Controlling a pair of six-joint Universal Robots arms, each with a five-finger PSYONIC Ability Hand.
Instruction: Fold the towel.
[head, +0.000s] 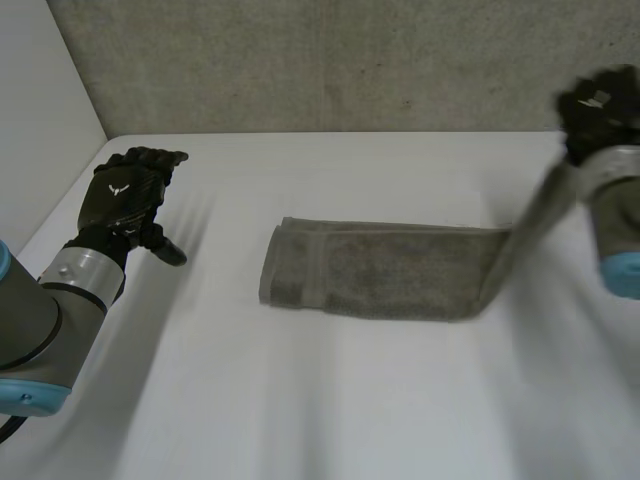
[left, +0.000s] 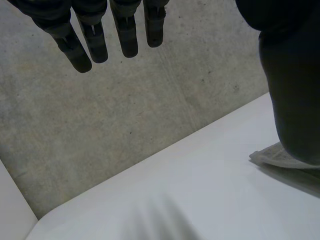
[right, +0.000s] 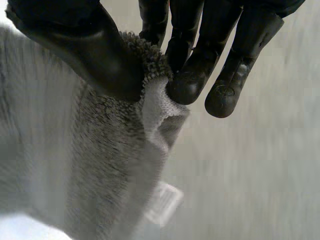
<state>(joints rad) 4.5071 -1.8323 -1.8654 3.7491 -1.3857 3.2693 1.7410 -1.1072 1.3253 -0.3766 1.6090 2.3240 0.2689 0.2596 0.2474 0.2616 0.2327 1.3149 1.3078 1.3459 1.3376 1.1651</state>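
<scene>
Well left of the towel (head: 380, 270), left hand (head: 125, 200) over the counter (head: 300, 400), fingers (left: 80, 55) straight, holding nothing. Towel lying mid-counter as a folded strip. At its right end, held off the counter, right hand (head: 598, 100), thumb and fingers pinching the cloth.

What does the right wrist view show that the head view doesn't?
Right wrist view: the grip itself. The right hand pinches the end of the towel between thumb and fingers, and a white label hangs at the towel's edge below the pinch.
Head view: the layout. Most of the towel lies as a folded strip on the table with its right end lifted, and the left hand is open, apart from it.
Both: the right hand holding the towel's end off the table.
</scene>
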